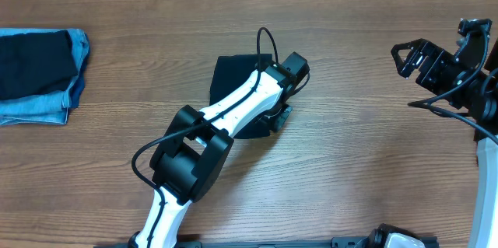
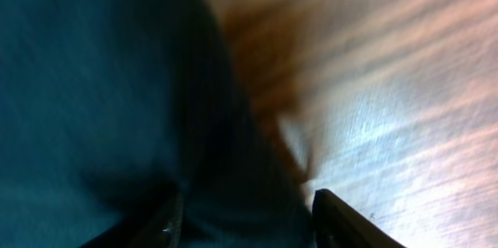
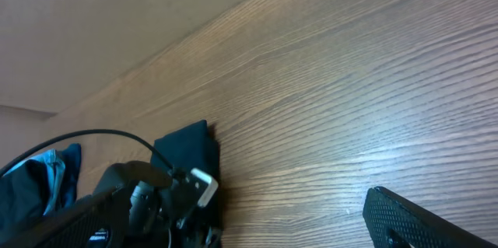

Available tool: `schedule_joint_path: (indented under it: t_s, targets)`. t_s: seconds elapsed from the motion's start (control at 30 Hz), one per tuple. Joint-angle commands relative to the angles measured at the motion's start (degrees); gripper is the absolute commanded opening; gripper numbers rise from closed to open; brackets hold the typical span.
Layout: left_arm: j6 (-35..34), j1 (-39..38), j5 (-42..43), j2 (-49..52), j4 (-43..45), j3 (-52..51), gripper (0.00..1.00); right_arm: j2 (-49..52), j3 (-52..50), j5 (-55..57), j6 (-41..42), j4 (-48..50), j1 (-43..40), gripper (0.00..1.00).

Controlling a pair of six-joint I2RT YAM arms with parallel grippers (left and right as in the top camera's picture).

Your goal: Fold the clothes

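Though the left pincer (image 1: 282, 114) sits low over the near right corner of the folded dark navy cloth shirt (image 1: 232, 77), the wrist view is too blurred to tell whether its part-open jaws pinch the fabric or merely straddle it. That shirt lies in the middle of the brown wood-grain table (image 1: 350, 170), with bare wood on every side. Its long axis runs from the far edge toward the robot, slightly slanted. A stack of dark navy and light blue denim pieces (image 1: 39, 77) rests well apart at the left edge. The right pincer (image 1: 405, 60) hangs wide open and empty, far right.
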Motion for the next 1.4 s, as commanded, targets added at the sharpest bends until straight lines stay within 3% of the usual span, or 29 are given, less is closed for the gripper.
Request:
schedule_joint_path:
  t_s: [0.0,0.13,0.27,0.47,0.73,1.03,1.23,1.37]
  targets:
    - [1.73,0.22,1.55,0.24,-4.87,-0.44,0.54,-0.13,1.14,0.17,-0.07,0.09,-0.15,1.00]
    - [1.55,0.22,1.20,0.24,-11.65,-0.44,0.53,-0.13,1.14,0.15,-0.07,0.09,-0.15,1.00]
    - [-3.63,1.05,-3.72,0.24,-15.56,-0.44,0.52,-0.13,1.14,0.17,-0.07,0.09,-0.15,1.00]
    - [-5.60,4.68,-4.22,0.15,-14.69,-0.44,0.46,-0.13,1.14,0.17,-0.07,0.09,-0.15,1.00]
    - [-9.35,5.95,-4.11,-5.20,-12.72,0.00,0.48,-0.13,1.14,0.17,-0.07,0.09,-0.15,1.00]
    - [-14.69,7.43,-4.50,-23.06,-11.19,0.59,0.67,-0.13,1.14,0.17,-0.07,0.11,-0.15,1.00]
    - [-15.02,10.51,-4.52,-29.77,-11.56,0.59,0.72,0.02,1.14,-1.42,3.48,1.51,0.09,1.00]
    - [-14.58,13.86,-4.02,-30.47,-12.11,0.59,0.72,0.13,1.14,-1.33,1.44,0.31,0.22,1.00]
